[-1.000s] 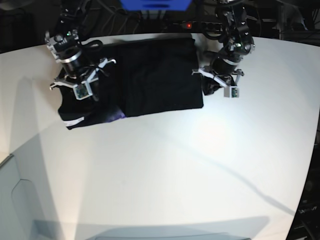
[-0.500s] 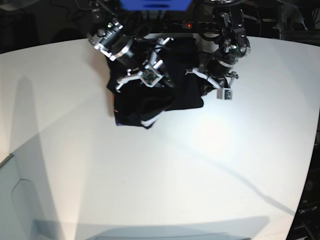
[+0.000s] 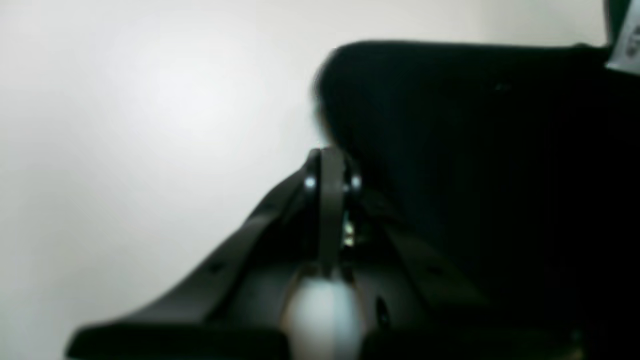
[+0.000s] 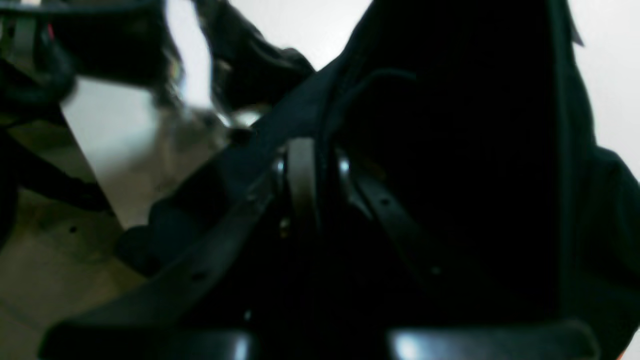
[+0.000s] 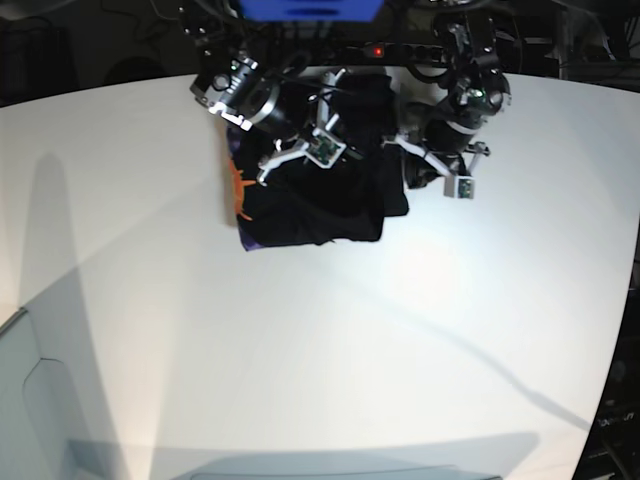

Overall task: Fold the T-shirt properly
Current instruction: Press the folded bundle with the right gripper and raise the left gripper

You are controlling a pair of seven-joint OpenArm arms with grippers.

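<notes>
The T-shirt (image 5: 320,205), black and partly doubled over itself, lies bunched at the far middle of the white table (image 5: 330,360), with a flash of its orange and purple print showing along the edge on the base view's left. Above that bundle the right gripper (image 5: 300,150) hangs over the cloth; its wrist view shows the fingers (image 4: 300,175) drawn tight together with black fabric draped over and around them, so it appears clenched on a fold of the T-shirt, though the dark, blurred picture leaves the exact pinch point unclear. On the other side of the garment, the left gripper (image 5: 440,170) sits at the shirt's edge on the base view's right. Its wrist camera shows the fingers (image 3: 332,190) closed to a thin line just beside a rounded black cloth corner; whether any fabric is caught between them cannot be told.

Judged from the heap's shape, the step in hand is a sideways fold, one half carried across onto the other. The next move would call for the right arm to lay its held edge down flush with the far side and let go without dragging the layers, while the left steadies the cloth; a careless release risks a crooked, wrinkled fold.
</notes>
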